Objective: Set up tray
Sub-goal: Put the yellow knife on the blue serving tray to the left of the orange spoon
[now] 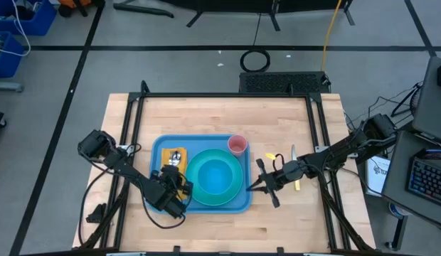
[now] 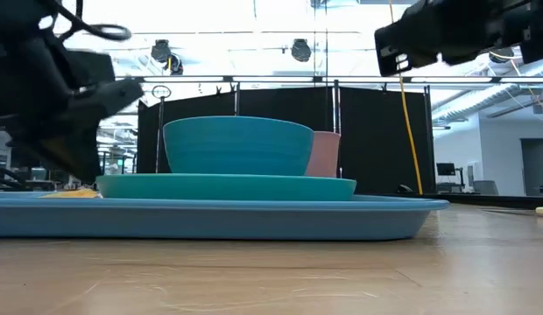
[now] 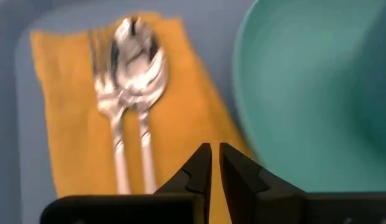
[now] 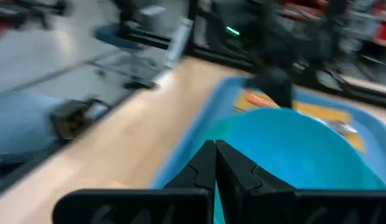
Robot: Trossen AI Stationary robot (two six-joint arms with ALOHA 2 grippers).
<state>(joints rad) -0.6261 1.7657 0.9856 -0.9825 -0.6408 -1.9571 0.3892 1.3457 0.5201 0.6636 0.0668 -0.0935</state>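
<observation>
The light-blue tray (image 1: pixel 163 144) lies on the wooden table. On it stands a teal plate (image 2: pixel 228 185) with a teal bowl (image 1: pixel 215 176) on top, and a pink cup (image 1: pixel 237 145) stands at the tray's far right corner. An orange napkin (image 3: pixel 68 112) lies flat on the tray's left part, with a fork (image 3: pixel 106 99) and a spoon (image 3: pixel 140 62) lying side by side on it. My left gripper (image 3: pixel 215 149) hovers shut over the napkin's near end, beside the plate. My right gripper (image 4: pixel 215 146) is shut, pointing about level over the tray's right rim.
A yellow-and-silver utensil (image 1: pixel 295 171) lies on the bare wood right of the tray, under my right arm. A black frame (image 1: pixel 227 94) runs along the table's far and side edges. Bare wood lies beyond and in front of the tray.
</observation>
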